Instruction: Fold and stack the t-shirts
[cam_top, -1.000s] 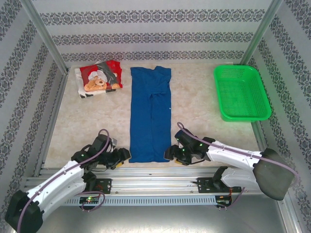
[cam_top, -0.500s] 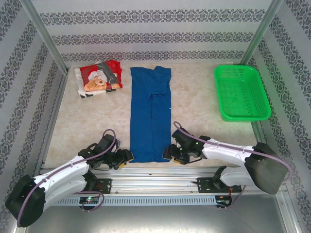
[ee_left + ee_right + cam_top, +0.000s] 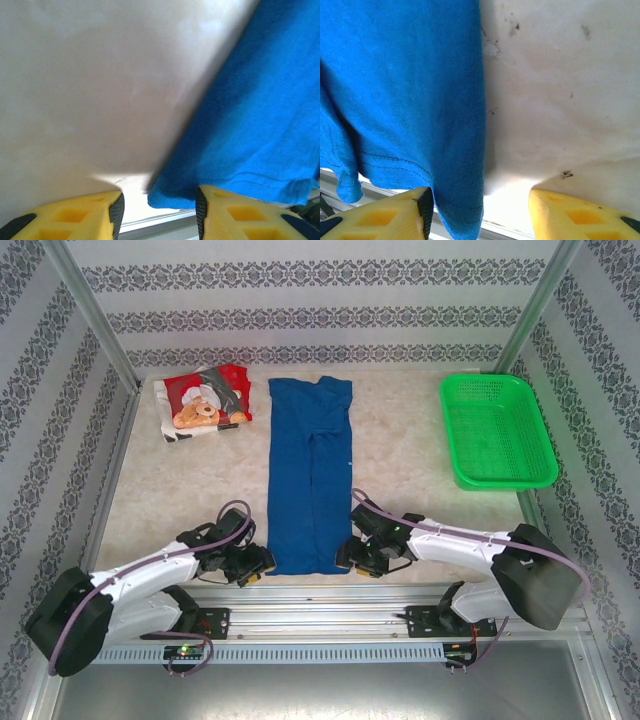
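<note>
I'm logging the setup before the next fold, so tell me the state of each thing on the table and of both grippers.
blue t-shirt: folded into a long strip, lying flat mid-table.
red t-shirt: folded, at the far left corner.
green basket: empty, at the far right.
left gripper: open, astride the blue t-shirt's near left corner.
right gripper: open, astride its near right corner.

No legible text, label or number anywhere. Red t-shirt [image 3: 205,403] shows a teddy-bear print; any lettering too small to read.
</note>
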